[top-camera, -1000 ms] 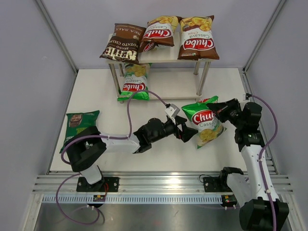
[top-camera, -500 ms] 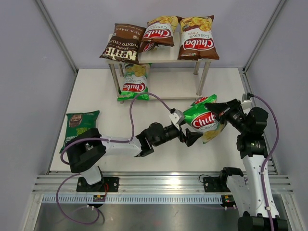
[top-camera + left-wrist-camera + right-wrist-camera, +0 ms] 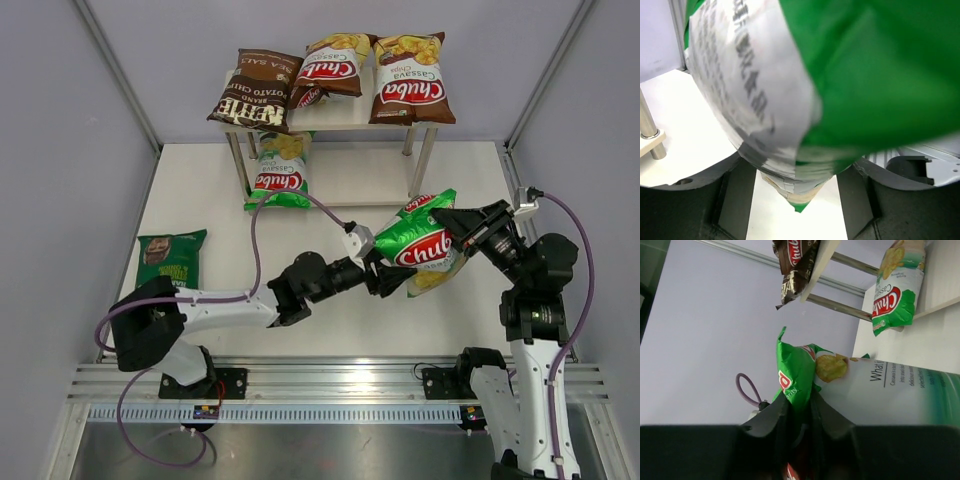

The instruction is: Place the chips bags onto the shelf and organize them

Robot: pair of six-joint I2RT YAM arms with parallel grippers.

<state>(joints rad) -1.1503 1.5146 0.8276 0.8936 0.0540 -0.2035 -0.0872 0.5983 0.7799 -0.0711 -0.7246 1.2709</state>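
Observation:
A green Chuba bag [image 3: 420,245] hangs in the air over the table's right half. My right gripper [image 3: 447,222] is shut on its upper right edge, and the right wrist view shows the green foil [image 3: 795,375] pinched between the jaws [image 3: 800,402]. My left gripper [image 3: 388,275] is at the bag's lower left. Its jaws [image 3: 797,175] stand apart with the bag's bottom corner [image 3: 800,202] between them. The shelf [image 3: 350,110] at the back carries a Kettle bag [image 3: 255,90] and two brown Chuba bags [image 3: 330,65] [image 3: 408,80]. A second green Chuba bag [image 3: 282,170] lies beneath its top board.
A dark green REAL bag [image 3: 165,260] lies flat on the table at the left. The shelf's silver legs [image 3: 425,165] stand just behind the lifted bag. Grey walls close in on both sides.
The right gripper has raised the green bag off the table and tipped it toward the shelf. The left gripper has followed it upward, and its jaws have narrowed round the bag's corner.

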